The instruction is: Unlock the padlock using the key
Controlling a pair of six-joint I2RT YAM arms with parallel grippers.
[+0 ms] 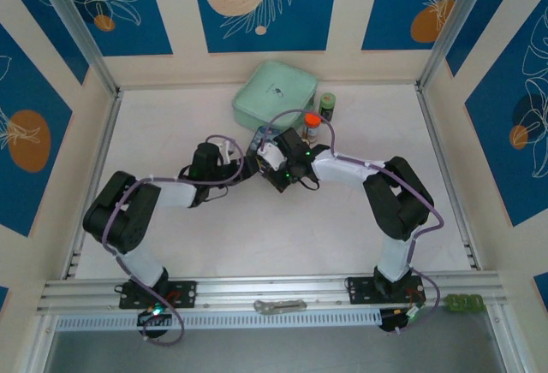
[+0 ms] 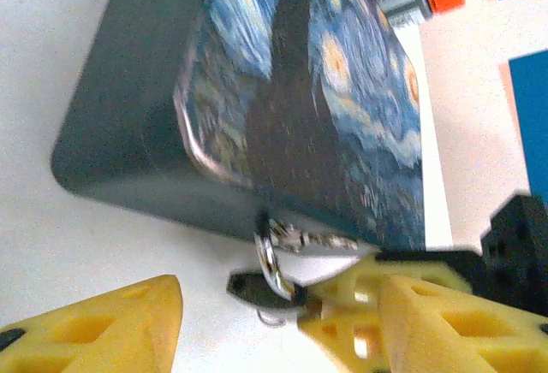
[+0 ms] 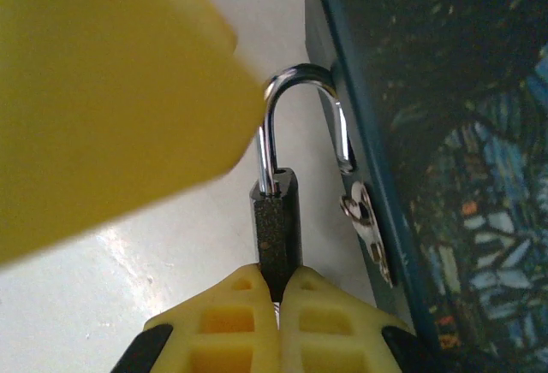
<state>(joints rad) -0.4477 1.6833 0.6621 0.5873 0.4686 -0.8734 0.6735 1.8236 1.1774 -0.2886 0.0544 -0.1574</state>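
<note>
The padlock [image 3: 276,227], a small dark body with a silvery shackle [image 3: 295,78], hangs at the hasp [image 3: 366,227] of the painted blue tin [image 2: 342,108]. My right gripper [image 3: 276,275] is shut on the key at the lower end of the padlock's body. One shackle leg sits in the body. The other leg stands free of it beside the hasp. My left gripper [image 2: 281,286] is open, its yellow fingers [image 2: 94,330] wide apart on either side of the padlock [image 2: 261,290] without touching it. The key is mostly hidden.
A mint-green box [image 1: 278,95] lies behind the tin, with a green-capped bottle [image 1: 326,103] and an orange-capped bottle [image 1: 312,123] to its right. A flat silver metal piece [image 1: 278,306] rests on the front rail. Both arms meet mid-table.
</note>
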